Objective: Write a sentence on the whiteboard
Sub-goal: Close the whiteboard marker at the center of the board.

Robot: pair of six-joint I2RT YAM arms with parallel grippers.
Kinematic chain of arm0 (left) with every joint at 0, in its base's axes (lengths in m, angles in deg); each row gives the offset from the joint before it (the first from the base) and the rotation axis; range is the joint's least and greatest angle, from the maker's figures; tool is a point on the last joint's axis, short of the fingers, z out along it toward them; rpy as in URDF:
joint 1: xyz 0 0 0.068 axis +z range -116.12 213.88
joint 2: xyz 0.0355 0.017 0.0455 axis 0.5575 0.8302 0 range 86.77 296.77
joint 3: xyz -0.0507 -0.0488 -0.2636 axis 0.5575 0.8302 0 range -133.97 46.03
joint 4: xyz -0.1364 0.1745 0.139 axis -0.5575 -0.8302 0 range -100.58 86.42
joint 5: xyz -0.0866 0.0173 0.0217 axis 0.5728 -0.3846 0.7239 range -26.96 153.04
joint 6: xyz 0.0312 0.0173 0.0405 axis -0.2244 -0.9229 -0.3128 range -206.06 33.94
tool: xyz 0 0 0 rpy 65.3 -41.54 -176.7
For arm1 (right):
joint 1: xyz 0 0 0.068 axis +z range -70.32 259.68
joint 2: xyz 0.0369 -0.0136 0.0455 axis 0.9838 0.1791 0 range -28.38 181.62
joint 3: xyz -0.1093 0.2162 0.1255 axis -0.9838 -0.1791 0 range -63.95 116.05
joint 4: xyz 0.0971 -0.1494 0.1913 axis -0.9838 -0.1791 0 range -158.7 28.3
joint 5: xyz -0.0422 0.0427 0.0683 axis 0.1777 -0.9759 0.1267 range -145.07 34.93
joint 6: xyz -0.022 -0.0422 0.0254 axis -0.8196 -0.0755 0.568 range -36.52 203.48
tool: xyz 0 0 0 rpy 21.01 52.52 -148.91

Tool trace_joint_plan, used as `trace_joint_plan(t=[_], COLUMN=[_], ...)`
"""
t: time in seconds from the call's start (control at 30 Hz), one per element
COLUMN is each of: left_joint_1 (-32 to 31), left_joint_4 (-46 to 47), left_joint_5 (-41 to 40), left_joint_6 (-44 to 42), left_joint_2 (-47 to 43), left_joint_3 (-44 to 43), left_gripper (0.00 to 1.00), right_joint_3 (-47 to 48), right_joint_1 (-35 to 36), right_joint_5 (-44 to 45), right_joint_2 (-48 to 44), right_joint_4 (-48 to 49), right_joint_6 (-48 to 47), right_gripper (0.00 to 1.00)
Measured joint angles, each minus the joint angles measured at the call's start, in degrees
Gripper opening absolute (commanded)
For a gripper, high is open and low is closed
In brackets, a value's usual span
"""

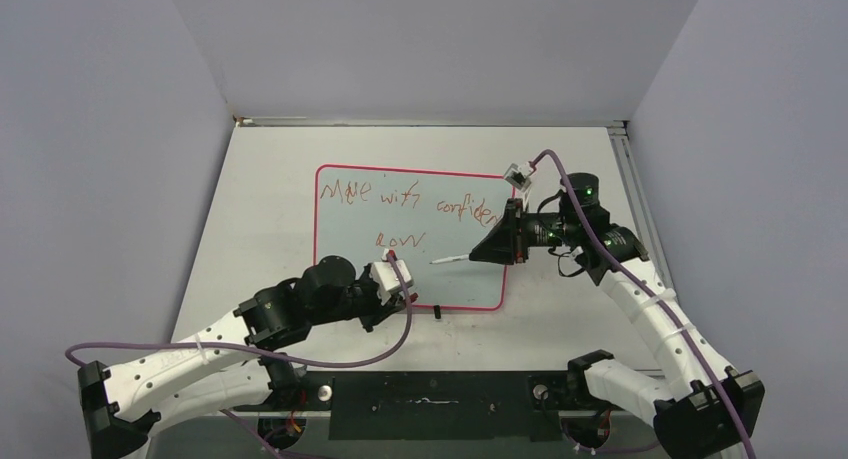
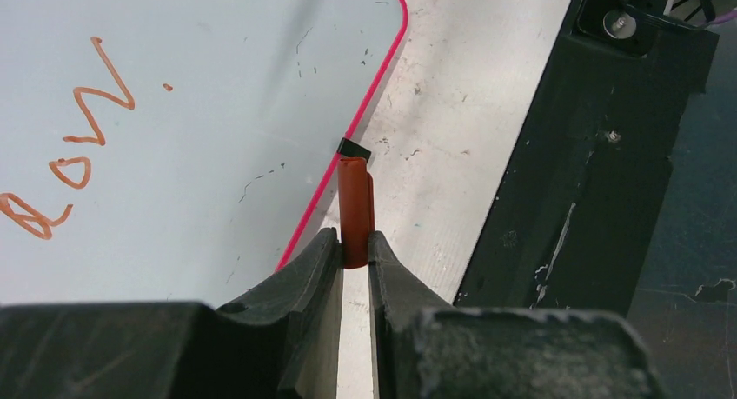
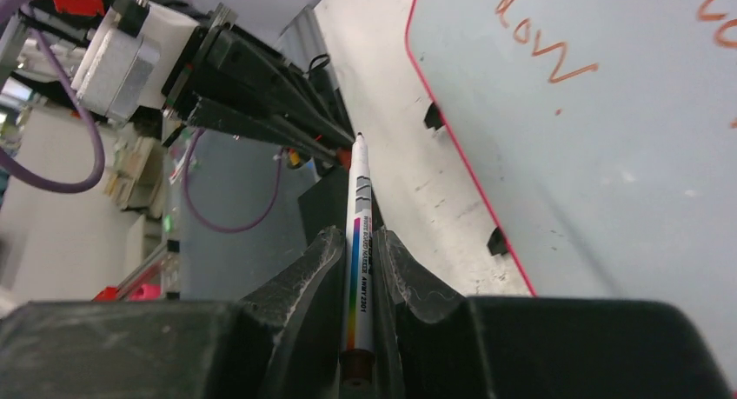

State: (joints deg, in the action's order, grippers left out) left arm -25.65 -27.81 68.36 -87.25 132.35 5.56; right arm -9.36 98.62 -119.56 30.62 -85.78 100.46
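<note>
The whiteboard [image 1: 470,279] lies flat mid-table, pale with a pink rim. The sentence [image 1: 405,201] in red-brown letters runs along its top, with "now" [image 1: 400,241] below; those letters also show in the wrist views [image 2: 87,129] [image 3: 543,43]. My right gripper [image 1: 482,251] is shut on a white marker [image 3: 360,234] over the board's right part. The marker's tip [image 1: 436,262] points left toward my left gripper [image 1: 405,291]. That gripper [image 2: 354,238] is shut on a red-brown marker cap [image 2: 355,199] at the board's near edge, beside a black foot [image 2: 353,147].
A black base plate [image 1: 430,404] runs along the table's near edge, close behind the left gripper [image 2: 565,156]. Grey walls enclose the table on three sides. A metal rail [image 1: 630,179] lines the right edge. Purple cables trail from both wrists.
</note>
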Motion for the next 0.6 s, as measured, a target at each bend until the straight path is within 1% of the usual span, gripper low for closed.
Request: trace_joint_plan(t=[0.13, 0.33, 0.6], left_joint_1=[0.0, 0.0, 0.0], left_joint_4=[0.0, 0.0, 0.0], left_joint_5=[1.2, 3.1, 4.7], left_joint_6=[-1.7, -2.6, -2.6], left_joint_2=[-0.1, 0.5, 0.5], left_joint_3=[0.0, 0.0, 0.0], left_gripper=[0.0, 0.0, 0.0], right_joint_3=[0.0, 0.0, 0.0], right_joint_1=[2.2, 7.3, 7.8], right_joint_5=[-3.3, -3.9, -3.2], right_joint_2=[2.0, 4.7, 5.2], right_joint_4=[-2.6, -7.9, -10.3], right_joint_6=[-1.0, -4.2, -5.9], right_gripper=[0.05, 0.05, 0.05])
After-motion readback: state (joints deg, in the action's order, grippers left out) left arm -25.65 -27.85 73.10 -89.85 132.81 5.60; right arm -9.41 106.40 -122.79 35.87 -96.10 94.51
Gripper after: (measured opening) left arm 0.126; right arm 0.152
